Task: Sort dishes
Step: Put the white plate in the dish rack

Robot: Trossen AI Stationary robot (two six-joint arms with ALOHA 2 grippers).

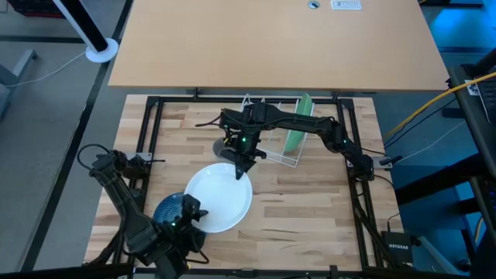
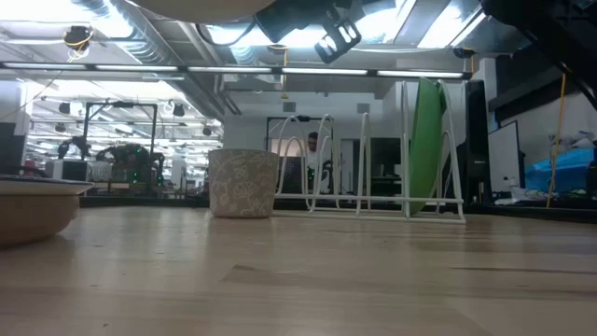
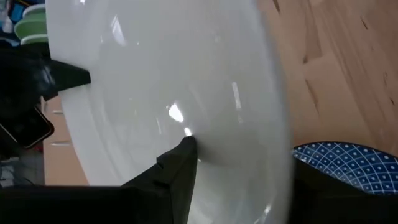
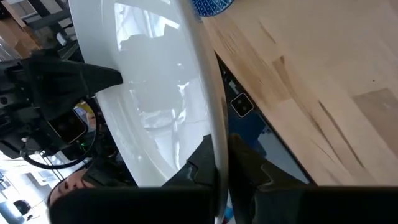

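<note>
The white plate is in the air over the table's near middle, between both grippers. My left gripper is part open at its near-left rim, and my right gripper is shut on its far-right rim. In the low view only its pale underside shows, at the top. The dark blue plate lies on the table under the left arm. The green plate stands on edge in the white wire rack. A brownish dish shows at the low view's left. My left gripper is part open around the white plate's rim, with one finger on the hollow upper face and the other behind the rim. It comes from the table's near-left side. The plate is lifted clear. My right gripper pinches the white plate's opposite rim between its two fingers, one on each face. It reaches in from the far-right side, slanting down. The plate hangs clear of the table between the two grippers.
A small grey cup stands on the table near the rack's left end, partly under the right arm. Bare wood lies to the right of the white plate and along the near edge. A black frame borders the table.
</note>
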